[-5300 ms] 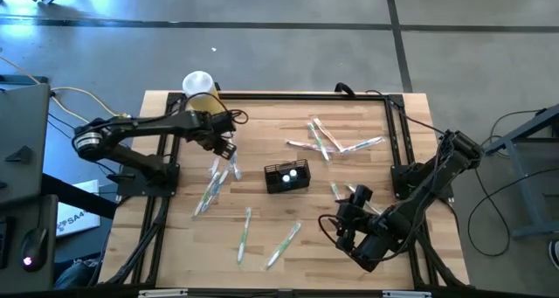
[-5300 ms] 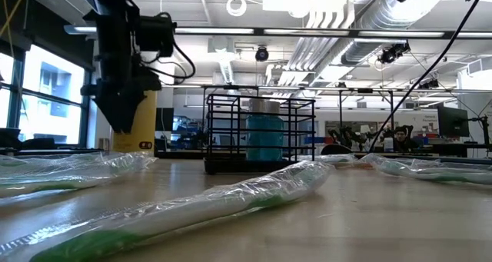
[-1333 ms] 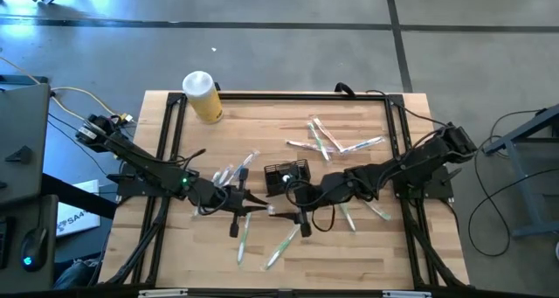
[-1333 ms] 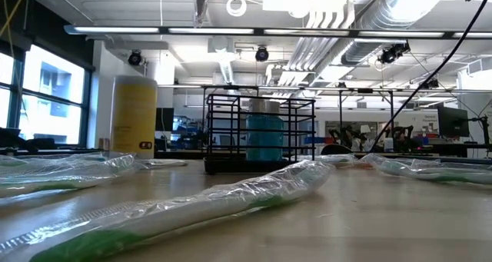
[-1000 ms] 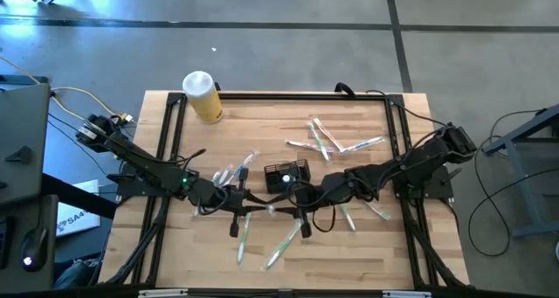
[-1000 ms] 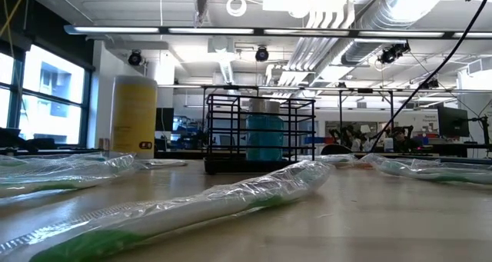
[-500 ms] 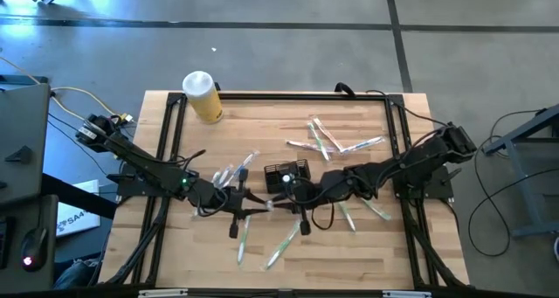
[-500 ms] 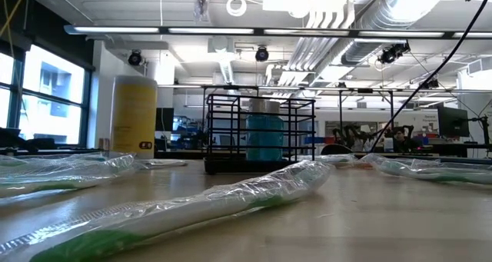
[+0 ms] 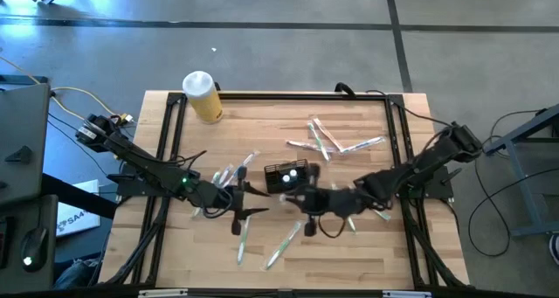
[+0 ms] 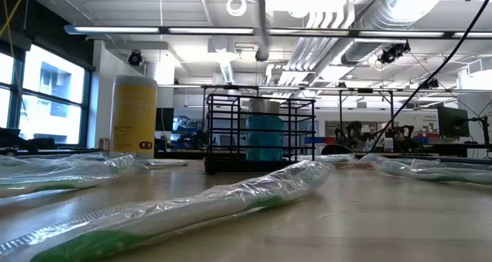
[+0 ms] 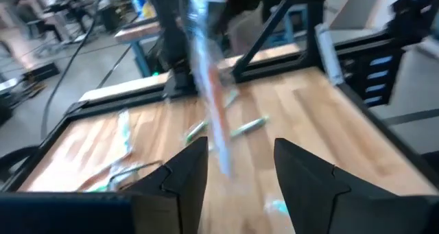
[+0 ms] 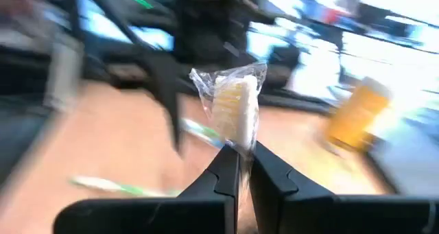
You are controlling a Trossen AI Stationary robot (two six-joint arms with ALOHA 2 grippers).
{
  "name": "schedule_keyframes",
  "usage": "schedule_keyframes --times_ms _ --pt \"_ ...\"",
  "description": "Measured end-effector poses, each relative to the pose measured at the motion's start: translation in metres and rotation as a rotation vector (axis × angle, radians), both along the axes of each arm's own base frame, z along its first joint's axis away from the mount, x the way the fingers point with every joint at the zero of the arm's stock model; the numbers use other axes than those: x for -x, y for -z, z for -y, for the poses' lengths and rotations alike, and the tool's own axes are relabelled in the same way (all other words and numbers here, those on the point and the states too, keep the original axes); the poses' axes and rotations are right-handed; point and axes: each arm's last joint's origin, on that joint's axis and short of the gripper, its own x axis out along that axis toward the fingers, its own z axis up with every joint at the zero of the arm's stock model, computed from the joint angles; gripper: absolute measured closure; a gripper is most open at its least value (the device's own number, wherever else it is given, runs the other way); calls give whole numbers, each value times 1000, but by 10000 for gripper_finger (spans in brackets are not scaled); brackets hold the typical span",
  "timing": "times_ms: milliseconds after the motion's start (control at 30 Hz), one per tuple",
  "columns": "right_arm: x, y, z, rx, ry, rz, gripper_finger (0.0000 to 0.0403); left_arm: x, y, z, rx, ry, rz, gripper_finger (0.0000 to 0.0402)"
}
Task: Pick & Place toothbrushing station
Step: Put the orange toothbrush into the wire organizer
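The black mesh caddy [image 9: 286, 176] [image 10: 257, 131] stands on its base at the table's middle, with a blue thing inside it. Just near of it my two grippers face each other above the table. My right gripper [image 9: 293, 198] [image 12: 241, 151] is shut on a plastic-wrapped toothbrush [image 12: 233, 103] [image 11: 206, 76] [image 10: 261, 28]. My left gripper [image 9: 255, 200] [image 11: 240, 162] is open. The toothbrush's lower end [image 11: 223, 162] shows between its fingers; whether it touches them I cannot tell. My right gripper pinches the wrapped toothbrush between its two fingers, close below its wrapped end [image 12: 240, 141]. The fingers come roughly level from the table's right and lie across it. The toothbrush hangs about upright, clear of the table. The fingers hide its lower part in the right wrist view.
Loose wrapped toothbrushes lie at the far right [image 9: 325, 141], near the front edge [image 9: 284, 241] [image 9: 243, 237] and left of the caddy [image 9: 231, 171]. A yellow cylinder with a white lid [image 9: 203, 97] stands at the far left corner. Black frame rails [image 9: 166, 158] border the table.
My left gripper has opened and let go of the wrapped toothbrush. My right gripper has shut on it, turned, and carried it a little toward the table's right edge, still upright and clear of the table.
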Motion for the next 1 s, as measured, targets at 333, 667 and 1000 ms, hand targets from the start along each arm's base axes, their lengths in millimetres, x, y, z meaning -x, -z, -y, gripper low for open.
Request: schedule_keyframes --times_ms 333,667,1000 --pt "55 -17 -6 67 282 55 393 1 4 -2 -7 -42 -40 239" --pt "75 12 38 -40 311 209 392 1 6 -2 -12 -44 -55 239" --pt "57 47 89 -46 276 268 392 2 8 -2 -23 -46 -72 239"
